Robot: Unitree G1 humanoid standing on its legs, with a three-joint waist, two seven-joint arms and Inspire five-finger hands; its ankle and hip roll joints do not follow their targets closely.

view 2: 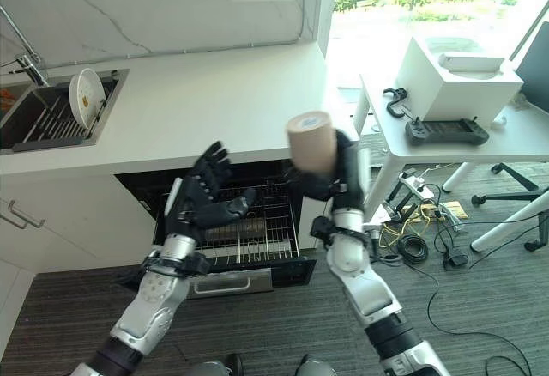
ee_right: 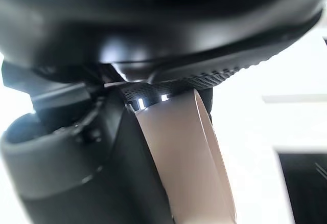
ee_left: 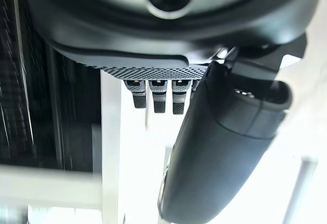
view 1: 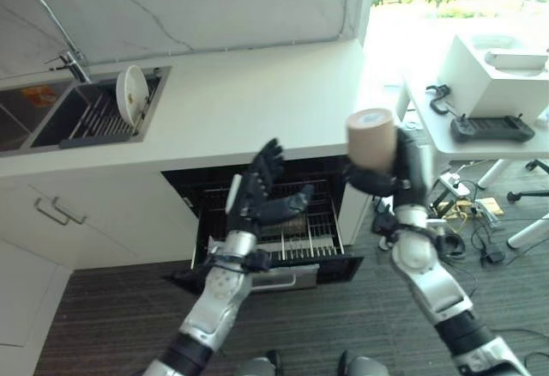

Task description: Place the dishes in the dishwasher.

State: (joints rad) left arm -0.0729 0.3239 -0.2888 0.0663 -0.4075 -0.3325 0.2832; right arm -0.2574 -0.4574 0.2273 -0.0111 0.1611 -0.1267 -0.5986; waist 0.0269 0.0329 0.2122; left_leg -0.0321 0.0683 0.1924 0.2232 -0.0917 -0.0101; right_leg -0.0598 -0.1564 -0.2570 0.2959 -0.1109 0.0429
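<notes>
My right hand (view 1: 405,170) is raised in front of the counter, shut on a tan cup (view 1: 371,137) whose base points up; the right wrist view shows the cup (ee_right: 184,152) clasped between thumb and fingers. My left hand (view 1: 262,189) is open, fingers spread, held above the pulled-out dishwasher rack (view 1: 292,234), and holds nothing. The dishwasher (view 2: 240,221) stands open under the white counter. A white plate (view 1: 131,94) stands upright in the sink's drying rack (view 1: 103,118) at the left.
The white counter (view 1: 249,101) runs across the back, with a tap (view 1: 69,58) over the sink. At the right a white table (view 2: 480,144) carries a white box (view 2: 455,71) and a black controller (view 2: 443,130). Cables (view 2: 420,239) lie on the floor under it.
</notes>
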